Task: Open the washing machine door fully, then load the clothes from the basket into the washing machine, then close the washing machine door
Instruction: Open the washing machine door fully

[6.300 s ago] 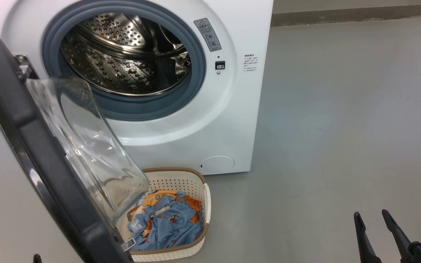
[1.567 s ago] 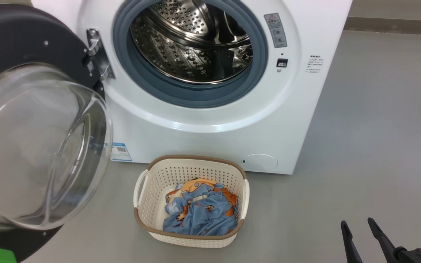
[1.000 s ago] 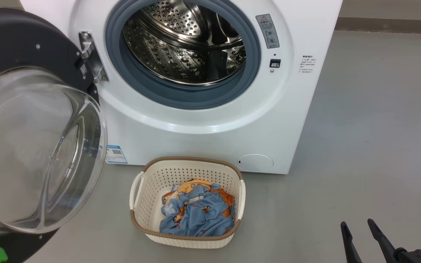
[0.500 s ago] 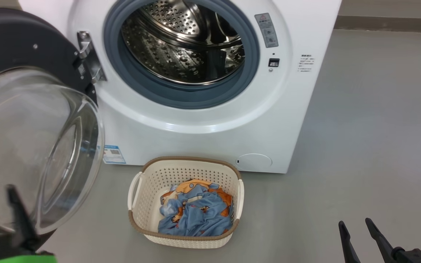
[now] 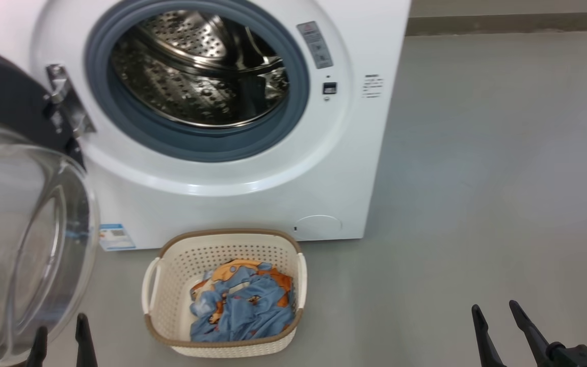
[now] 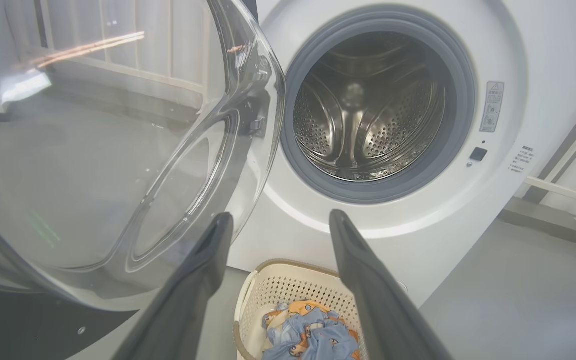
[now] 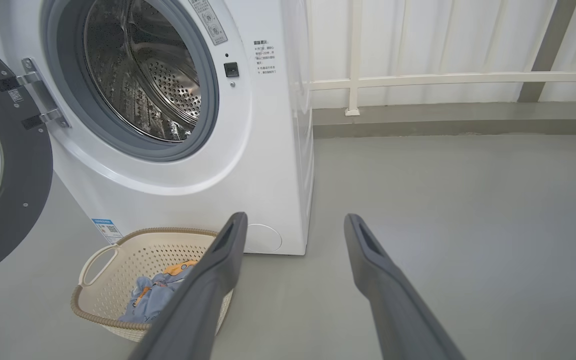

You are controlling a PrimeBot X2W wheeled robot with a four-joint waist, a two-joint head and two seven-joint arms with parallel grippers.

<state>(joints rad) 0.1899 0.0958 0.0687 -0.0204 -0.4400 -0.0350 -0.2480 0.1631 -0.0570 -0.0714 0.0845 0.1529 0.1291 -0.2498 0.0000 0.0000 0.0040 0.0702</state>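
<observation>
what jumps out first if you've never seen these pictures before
The big white washing machine dominates the upper left of the head view, its perforated steel drum gleaming inside the grey gasket. At its left the washing machine door stands swung wide open, its bulging glass bowl facing out. On the grey floor in front sits the basket, with the clothes crumpled inside, blue and orange.

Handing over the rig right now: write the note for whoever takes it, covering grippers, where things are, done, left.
Left gripper: open, empty, by the washing machine door glass.
Right gripper: open, empty, well right of the basket.
Door hangs wide open at the left; drum shows no laundry.
The clothes lie in the basket on the floor before the washing machine.
Done: door opened. Left: load clothes, close door.
</observation>
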